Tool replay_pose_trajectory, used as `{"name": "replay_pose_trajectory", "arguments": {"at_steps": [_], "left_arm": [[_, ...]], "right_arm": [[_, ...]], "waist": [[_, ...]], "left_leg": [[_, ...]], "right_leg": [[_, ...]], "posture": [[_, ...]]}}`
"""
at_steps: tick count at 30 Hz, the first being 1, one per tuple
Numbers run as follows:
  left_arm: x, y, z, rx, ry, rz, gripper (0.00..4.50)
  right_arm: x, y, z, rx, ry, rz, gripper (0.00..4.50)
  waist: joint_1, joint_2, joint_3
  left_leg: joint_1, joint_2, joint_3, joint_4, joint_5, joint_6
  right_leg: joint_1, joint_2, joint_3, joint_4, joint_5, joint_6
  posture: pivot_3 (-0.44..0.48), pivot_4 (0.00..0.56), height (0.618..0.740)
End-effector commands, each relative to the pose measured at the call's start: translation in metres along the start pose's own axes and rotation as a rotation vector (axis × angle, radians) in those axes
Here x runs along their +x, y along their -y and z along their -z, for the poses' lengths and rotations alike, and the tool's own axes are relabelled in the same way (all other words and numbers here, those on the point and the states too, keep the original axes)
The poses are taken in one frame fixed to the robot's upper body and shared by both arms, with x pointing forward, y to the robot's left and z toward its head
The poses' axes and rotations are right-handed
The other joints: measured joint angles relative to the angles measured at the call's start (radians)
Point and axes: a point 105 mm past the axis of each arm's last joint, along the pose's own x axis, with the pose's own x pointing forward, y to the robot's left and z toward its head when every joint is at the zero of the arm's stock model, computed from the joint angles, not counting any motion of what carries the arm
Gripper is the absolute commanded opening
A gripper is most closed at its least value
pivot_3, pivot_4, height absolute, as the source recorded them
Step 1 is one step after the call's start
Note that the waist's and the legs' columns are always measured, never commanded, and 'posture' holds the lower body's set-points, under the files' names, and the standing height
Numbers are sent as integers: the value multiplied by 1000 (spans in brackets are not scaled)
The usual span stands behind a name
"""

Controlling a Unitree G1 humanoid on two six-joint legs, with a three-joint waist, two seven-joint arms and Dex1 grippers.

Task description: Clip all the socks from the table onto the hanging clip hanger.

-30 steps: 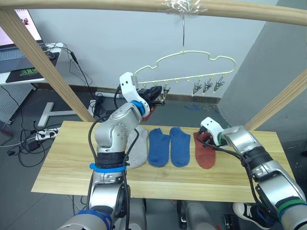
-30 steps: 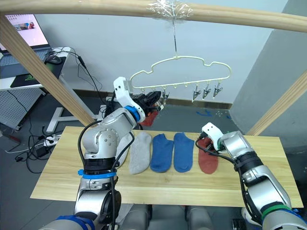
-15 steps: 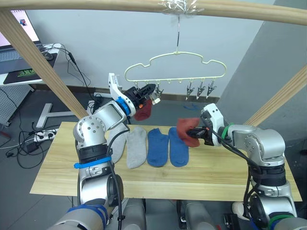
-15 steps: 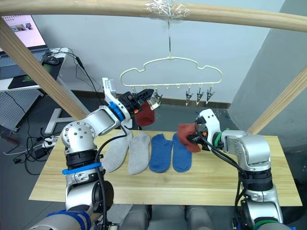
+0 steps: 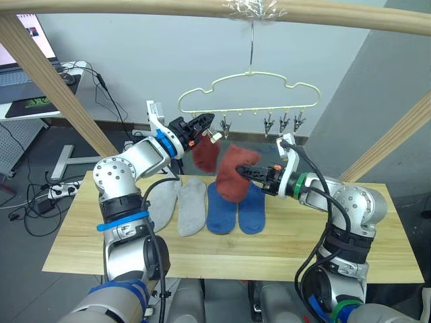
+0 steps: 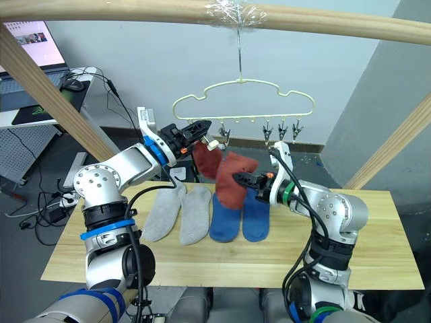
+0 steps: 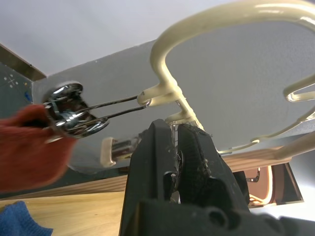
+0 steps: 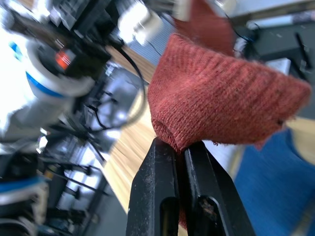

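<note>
Pale plank worktop [image 5: 283, 245] carried two grey socks [image 5: 178, 205] and two blue socks [image 5: 237, 212]. Above it hung the clip hanger [image 5: 249, 94], one rust sock [image 5: 205, 155] clipped at its 8 o'clock end. Left hand [image 5: 204, 122] pinched a neighbouring clip [image 7: 173, 169]; right hand [image 5: 246, 172] gripped the other rust sock [image 5: 232, 173] aloft.

Rust red sock [image 8: 216, 105] coarse ribbed knit, matt, clips [image 7: 74, 114] shiny chrome metal, clip hanger [image 5: 249, 91] smooth glossy coated wire, tabletop [image 5: 377, 235] pale matt wood planks, claw fingers [image 7: 194, 162] matt black plastic
</note>
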Motion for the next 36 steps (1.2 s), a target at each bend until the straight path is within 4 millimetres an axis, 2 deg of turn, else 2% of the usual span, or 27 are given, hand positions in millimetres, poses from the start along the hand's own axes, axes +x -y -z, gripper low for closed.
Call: {"name": "replay_pose_trajectory", "arguments": {"at_steps": [1,27,36], "left_arm": [[1,13,-9,23,23,37,79],[4,16,-7,29,35,35,79],[4,15,-5,31,34,32,79]], "right_arm": [[5,-13,-10,-10,35,-53,10],[34,-23,-15,-5,-11,-115,10],[40,-23,-27,-15,16,-120,10]], "waist": [[0,0,0],[1,0,0],[2,0,0]], "left_leg": [[0,0,0,0,0,0],[0,0,0,0,0,0],[0,0,0,-1,0,0]], "right_leg": [[0,0,0,0,0,0],[0,0,0,0,0,0],[0,0,0,0,0,0]], "posture": [[74,168,740],[102,178,740],[107,179,740]]}}
